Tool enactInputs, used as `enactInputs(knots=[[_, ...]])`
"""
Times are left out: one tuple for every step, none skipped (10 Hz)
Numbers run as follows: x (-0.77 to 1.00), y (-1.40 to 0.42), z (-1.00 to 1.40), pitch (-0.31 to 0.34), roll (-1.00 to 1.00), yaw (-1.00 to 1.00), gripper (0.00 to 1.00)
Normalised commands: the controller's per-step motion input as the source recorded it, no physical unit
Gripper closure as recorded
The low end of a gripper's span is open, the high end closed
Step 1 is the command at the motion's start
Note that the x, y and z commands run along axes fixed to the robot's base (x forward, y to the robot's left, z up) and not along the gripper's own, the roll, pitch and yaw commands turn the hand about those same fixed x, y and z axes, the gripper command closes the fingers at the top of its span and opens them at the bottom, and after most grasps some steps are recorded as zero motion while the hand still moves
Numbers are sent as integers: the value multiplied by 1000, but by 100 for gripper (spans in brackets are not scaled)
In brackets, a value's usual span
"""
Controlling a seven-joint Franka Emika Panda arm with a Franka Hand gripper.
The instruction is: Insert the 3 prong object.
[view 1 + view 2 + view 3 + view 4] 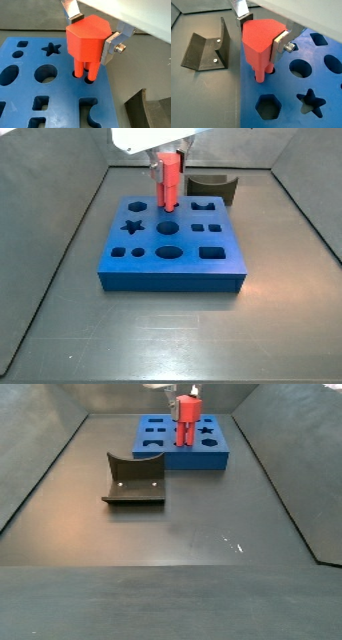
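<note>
Red plastic 3 prong object (87, 42), one only, clamped upright between the pincer's (93, 31) two silver fingers (111, 46); its prong tips reach into a hole of the single blue block (174, 256); how deep is hidden. In a side view the block shows ten open shaped holes; both wrist views cut some off. One dark fixture (135, 481) stands on the grey worktop (201, 534), well apart from the block; in one side view it (211, 186) sits behind the block, partly hidden.

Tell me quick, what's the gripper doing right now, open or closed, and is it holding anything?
Gripper: closed on the 3 prong object, held upright with its prongs entering a hole in the blue block.
</note>
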Motion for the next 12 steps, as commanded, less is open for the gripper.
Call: enactInputs(knots=[[23,0,-211,0,-100,-734,100],[46,0,-243,0,-134,-889,100],[46,0,-369,0,-119,-880,100],[63,0,-391,-17,-136,-794,100],[63,-46,-354,-26,-61,-466,100],[0,-6,-300,-46,-4,0,100],[0,0,-317,-57,0,0,100],[-60,0,-420,-99,30,66,100],[-69,-6,-540,-120,63,63,100],[-49,-63,-514,-93,116,74,100],[-43,-131,-386,-40,223,149,100],[0,-69,-100,13,297,123,100]])
